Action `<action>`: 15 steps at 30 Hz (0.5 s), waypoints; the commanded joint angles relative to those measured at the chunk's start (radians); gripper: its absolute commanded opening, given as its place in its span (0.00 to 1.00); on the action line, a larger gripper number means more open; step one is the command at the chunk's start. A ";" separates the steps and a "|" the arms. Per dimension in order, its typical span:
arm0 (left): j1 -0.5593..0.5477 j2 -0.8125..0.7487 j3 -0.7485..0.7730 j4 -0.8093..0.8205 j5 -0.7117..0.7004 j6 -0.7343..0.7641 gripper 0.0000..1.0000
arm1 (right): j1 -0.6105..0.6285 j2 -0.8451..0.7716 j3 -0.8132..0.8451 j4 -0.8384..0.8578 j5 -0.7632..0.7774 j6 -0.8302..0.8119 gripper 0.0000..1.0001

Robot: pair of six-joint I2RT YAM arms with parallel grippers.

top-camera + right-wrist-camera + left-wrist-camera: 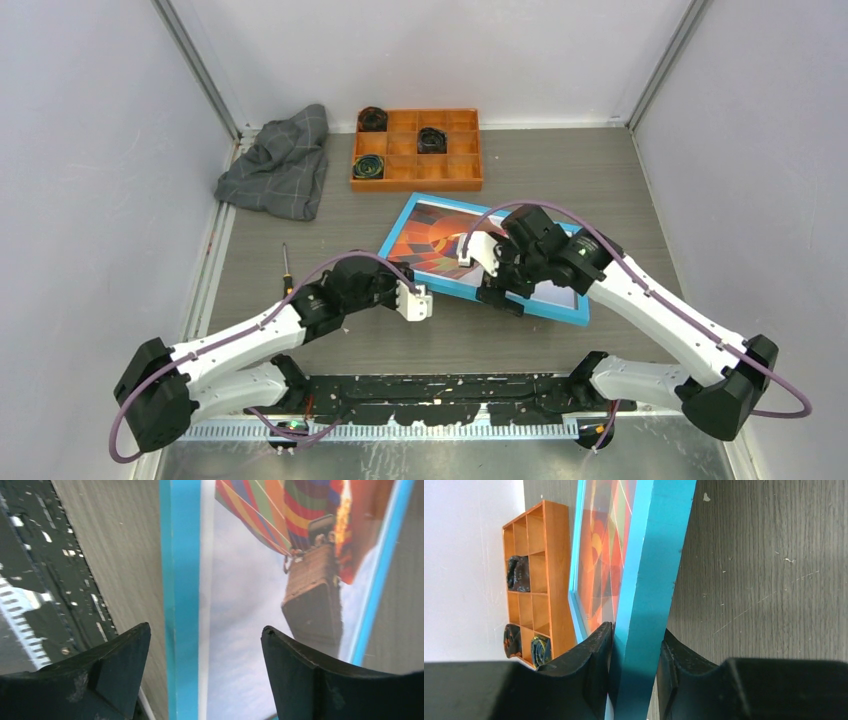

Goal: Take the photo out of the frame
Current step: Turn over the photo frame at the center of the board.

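The frame (452,287), with a bright blue border, is held tilted, face up, over the middle of the table. The photo (432,236) of an orange checkered balloon sits inside it. My left gripper (418,301) is shut on the frame's near left edge; in the left wrist view its jaws (636,632) clamp the blue border (649,570) from both sides, with the photo (601,545) beyond. My right gripper (500,288) is open over the frame's near edge. In the right wrist view the gripper (205,632) straddles the blue border (182,570) and the photo (260,585), touching neither.
An orange compartment tray (417,184) holding dark rolled items stands behind the frame, also in the left wrist view (556,565). A crumpled grey cloth (280,165) lies at the back left. A small screwdriver (287,268) lies left of the frame. A black rail (440,392) runs along the near edge.
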 commanded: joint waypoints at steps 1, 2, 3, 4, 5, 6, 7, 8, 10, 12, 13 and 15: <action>0.009 0.006 0.106 -0.086 0.024 -0.100 0.11 | 0.013 -0.038 -0.031 0.049 0.132 -0.068 0.87; 0.014 0.008 0.117 -0.097 0.031 -0.108 0.11 | 0.019 -0.044 -0.048 0.063 0.152 -0.074 0.87; 0.018 0.009 0.126 -0.117 0.042 -0.117 0.11 | 0.028 -0.049 -0.065 0.079 0.171 -0.080 0.87; 0.024 0.009 0.136 -0.130 0.056 -0.126 0.11 | 0.036 -0.053 -0.084 0.098 0.196 -0.083 0.87; 0.029 0.009 0.144 -0.143 0.069 -0.132 0.11 | 0.044 -0.055 -0.099 0.121 0.211 -0.086 0.88; 0.032 0.010 0.152 -0.156 0.080 -0.135 0.11 | 0.051 -0.057 -0.116 0.147 0.266 -0.091 0.87; 0.033 0.012 0.161 -0.169 0.086 -0.137 0.12 | 0.058 -0.059 -0.133 0.179 0.308 -0.094 0.87; 0.035 0.014 0.168 -0.180 0.090 -0.137 0.12 | 0.062 -0.059 -0.148 0.216 0.345 -0.101 0.87; 0.039 0.021 0.179 -0.192 0.094 -0.141 0.12 | 0.074 -0.059 -0.172 0.282 0.414 -0.126 0.88; 0.042 0.025 0.190 -0.207 0.097 -0.143 0.12 | 0.086 -0.062 -0.187 0.326 0.464 -0.144 0.87; 0.044 0.026 0.199 -0.214 0.101 -0.146 0.12 | 0.094 -0.061 -0.193 0.345 0.485 -0.153 0.86; 0.047 0.029 0.208 -0.228 0.109 -0.146 0.13 | 0.109 -0.060 -0.207 0.379 0.531 -0.179 0.83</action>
